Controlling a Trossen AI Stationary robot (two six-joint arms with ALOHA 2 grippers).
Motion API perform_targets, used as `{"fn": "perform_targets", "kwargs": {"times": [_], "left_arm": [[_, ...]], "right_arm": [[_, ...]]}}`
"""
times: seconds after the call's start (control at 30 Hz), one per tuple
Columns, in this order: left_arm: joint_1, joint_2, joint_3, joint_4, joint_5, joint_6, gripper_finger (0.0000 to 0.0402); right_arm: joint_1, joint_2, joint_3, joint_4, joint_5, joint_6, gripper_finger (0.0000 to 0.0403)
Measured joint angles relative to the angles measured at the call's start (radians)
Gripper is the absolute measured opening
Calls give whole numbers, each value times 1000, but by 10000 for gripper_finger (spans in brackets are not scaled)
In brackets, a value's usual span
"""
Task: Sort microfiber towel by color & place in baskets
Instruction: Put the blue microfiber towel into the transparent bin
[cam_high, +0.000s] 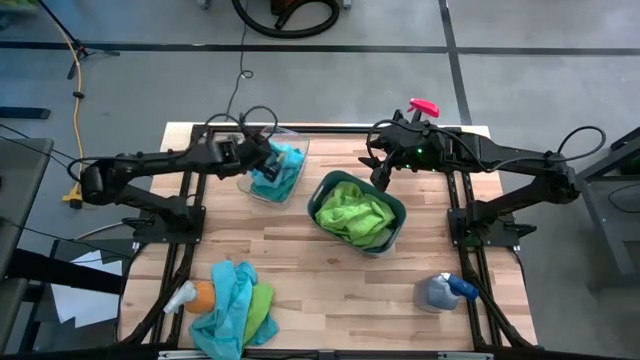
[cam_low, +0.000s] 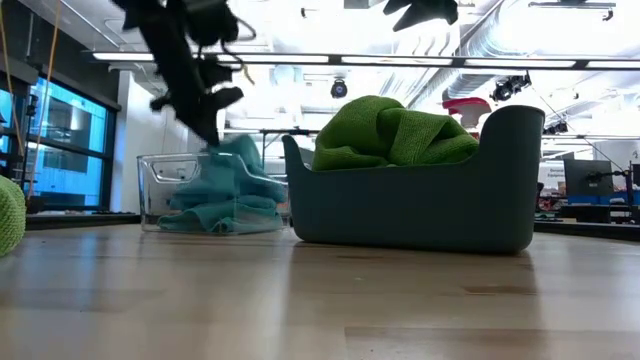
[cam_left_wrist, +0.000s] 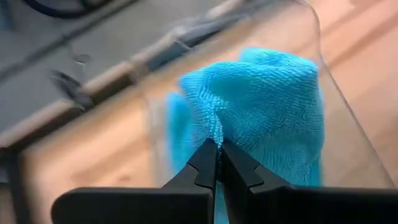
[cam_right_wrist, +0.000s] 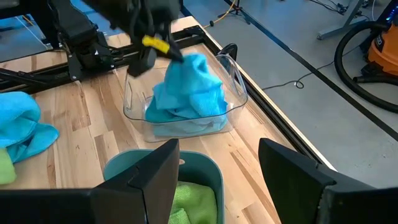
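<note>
Left gripper (cam_left_wrist: 219, 163): nearest our wrist lens, its two fingers are pinched together on a fold of a turquoise towel (cam_left_wrist: 261, 112); we judge the grip sits on a raised ridge of cloth so the soft towel hangs as one piece
Turquoise towel: held inside the clear basket (cam_high: 272, 165), bunched on other turquoise cloth there, which fits sorting blue into this tub
Clear basket: stands near the far edge of the table (cam_high: 330, 270), just beside the dark basket (cam_high: 357, 213); we take the closeness as keeping both drop points within short reach
Dark basket: heaped with lime green towels (cam_high: 353, 212) rising above its rim in the low view, so green goes here
Right gripper (cam_right_wrist: 217, 168): jaws spread wide and holding nothing, hovering above the dark basket's far end; we read it as waiting clear of the left arm
Unsorted pile (cam_high: 235, 305): turquoise and green towels mixed at the table's near left, well apart from both baskets
Spray bottles: one (cam_high: 445, 291) lies near right, another (cam_high: 185, 297) beside the pile, not part of the sort
</note>
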Motion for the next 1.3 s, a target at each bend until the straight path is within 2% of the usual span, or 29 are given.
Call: {"fn": "perform_targets", "kwargs": {"times": [0.13, 0.63, 0.77, 0.97, 1.13, 1.3], "left_arm": [[3, 19, -120, 177, 114, -62, 0], [12, 231, -139, 160, 148, 85, 10], [12, 226, -126, 131, 178, 80, 48], [13, 153, -81, 84, 184, 66, 129], [16, 47, -77, 55, 188, 40, 186], [16, -84, -76, 33, 189, 21, 219]], "right_arm": [[0, 0, 0, 0, 0, -1, 218], [0, 0, 0, 5, 0, 6, 218], [0, 0, 0, 5, 0, 5, 218], [0, 0, 0, 5, 0, 4, 218], [0, 0, 0, 4, 0, 6, 218], [0, 0, 0, 4, 0, 5, 218]]}}
